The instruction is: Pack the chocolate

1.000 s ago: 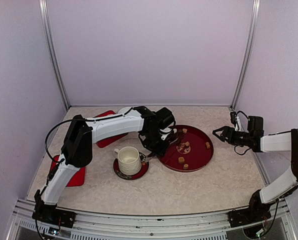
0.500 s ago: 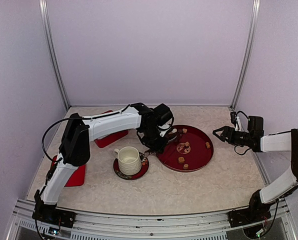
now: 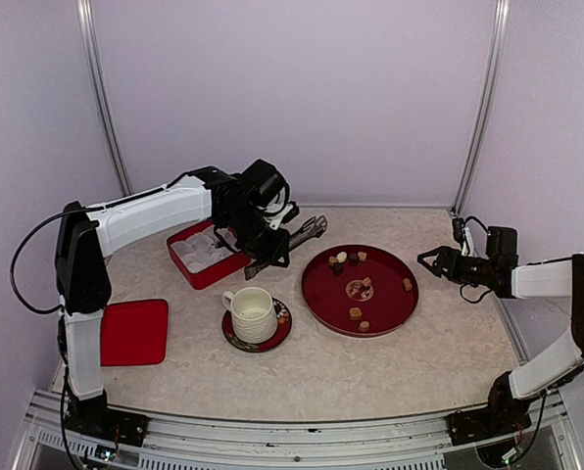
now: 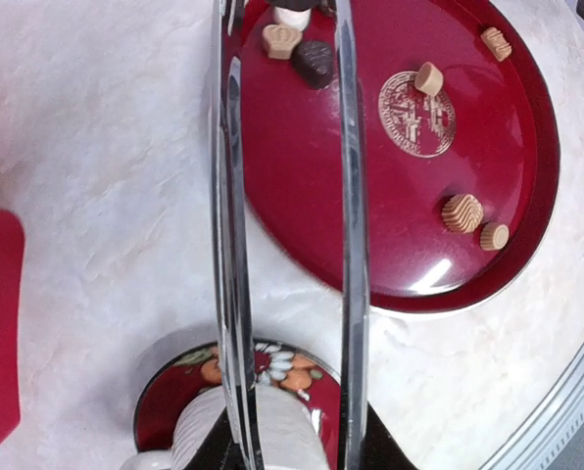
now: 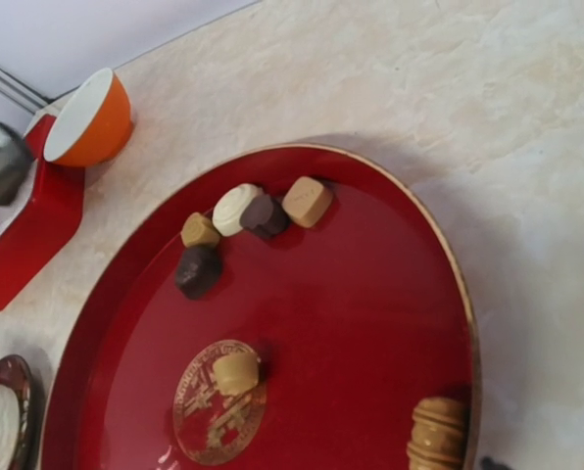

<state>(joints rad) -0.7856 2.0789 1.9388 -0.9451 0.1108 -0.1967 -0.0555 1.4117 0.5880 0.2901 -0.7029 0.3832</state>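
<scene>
Several small tan, dark and white pieces of chocolate (image 3: 355, 313) (image 5: 235, 209) (image 4: 462, 212) lie scattered on the round red tray (image 3: 390, 308). My left gripper (image 3: 269, 247) (image 4: 290, 450) hangs above the table between the red box (image 3: 186, 262) and the tray, shut on metal tongs (image 3: 302, 233) (image 4: 349, 196). The tongs' two arms point toward the tray, and their tips run out of the left wrist view. My right gripper (image 3: 426, 262) hovers at the tray's right side, open and holding nothing.
A white ribbed cup (image 3: 253, 313) stands on a flowered saucer (image 3: 278, 333) (image 4: 292, 370) just left of the tray. The box's red lid (image 3: 135, 331) lies at the near left. An orange bowl (image 5: 94, 117) sits by the box.
My left arm has lifted from the tray's left edge and swung back and left with the tongs, uncovering the red box. The right arm has stayed still.
</scene>
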